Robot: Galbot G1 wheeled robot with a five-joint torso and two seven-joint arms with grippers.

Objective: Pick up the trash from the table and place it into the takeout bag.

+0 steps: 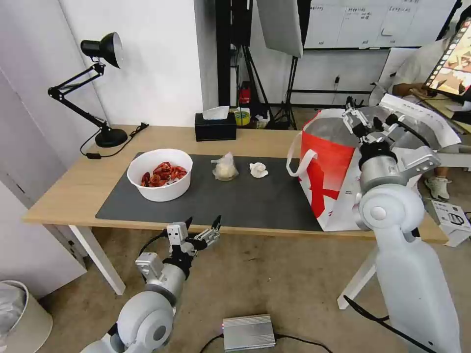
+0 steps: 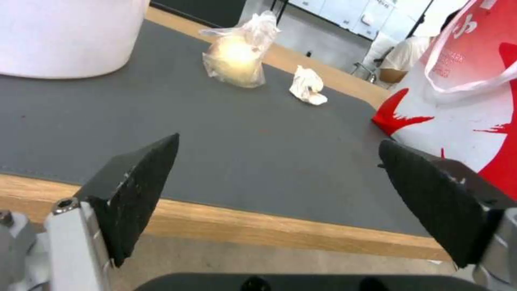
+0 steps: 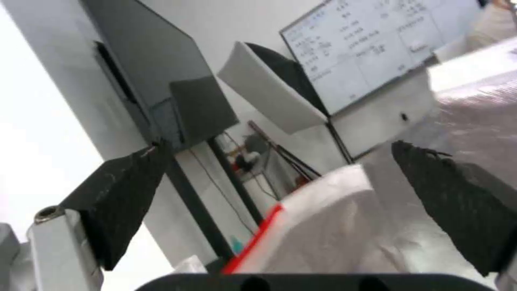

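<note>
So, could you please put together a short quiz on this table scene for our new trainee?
1. True or false: the left gripper is shut on the tissue.
2. Which item sits nearest the takeout bag? A) bowl B) knotted bag C) tissue
3. Fill in: the right gripper is over the ____.

Key
1. False: its fingers are open, and it hangs in front of the table edge, holding nothing.
2. C: the tissue lies on the mat closest to the takeout bag.
3. Takeout bag: it hangs, open, above the bag's mouth.
</note>
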